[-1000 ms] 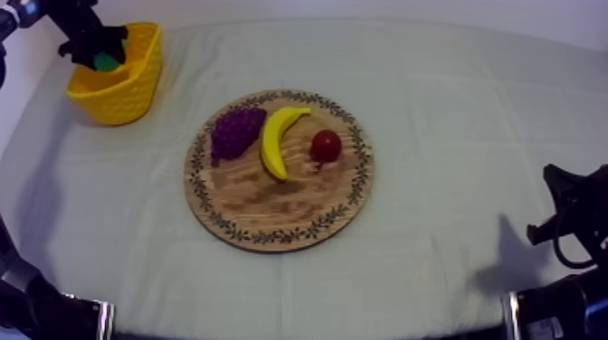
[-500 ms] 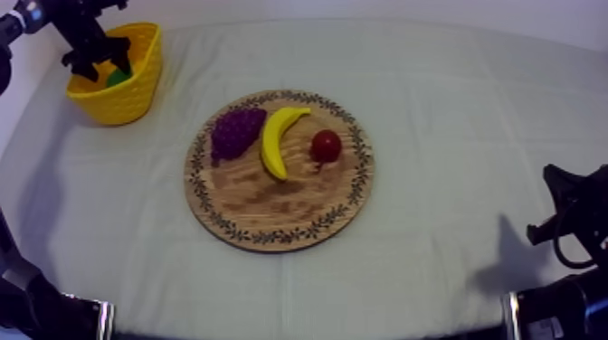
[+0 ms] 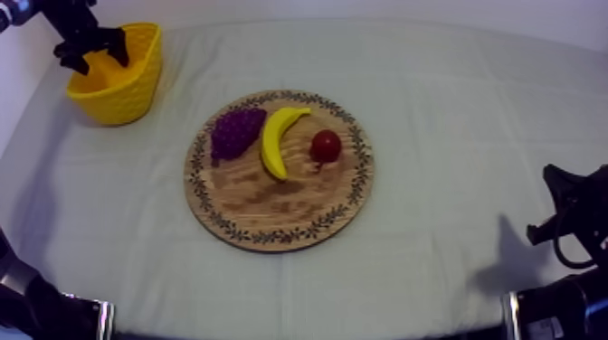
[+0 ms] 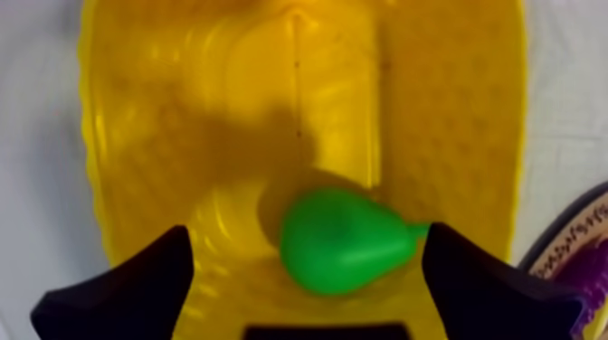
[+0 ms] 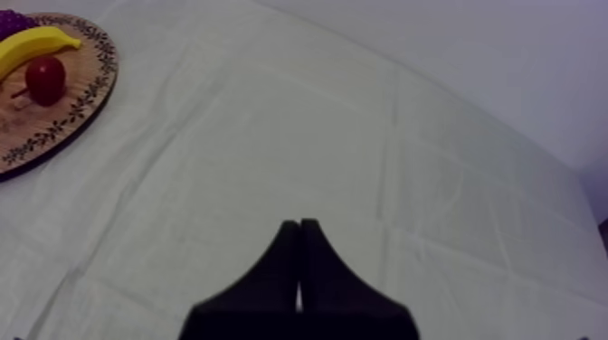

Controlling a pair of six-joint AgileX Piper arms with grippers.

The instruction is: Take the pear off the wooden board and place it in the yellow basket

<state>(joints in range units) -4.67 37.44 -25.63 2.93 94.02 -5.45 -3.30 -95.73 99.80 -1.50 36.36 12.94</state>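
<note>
Left wrist view looks straight down into the yellow basket (image 4: 452,136), where the pear (image 4: 339,240) lies on its side on the floor, narrow end toward the wall nearest the wooden board (image 3: 271,208). The left gripper (image 4: 306,237) hangs above it with its two black fingers spread wide, gripping nothing and clear of the fruit. From the top view the basket sits at 10 o'clock from the board, well apart from it. On the board the grapes (image 3: 235,132) lie at 10 o'clock, the banana (image 3: 276,140) just beside them toward 12, and the small red fruit (image 3: 326,145) at 2 o'clock. The right gripper (image 5: 299,226) rests at 4 o'clock over bare cloth (image 3: 452,108), fingers pressed together, empty.
</note>
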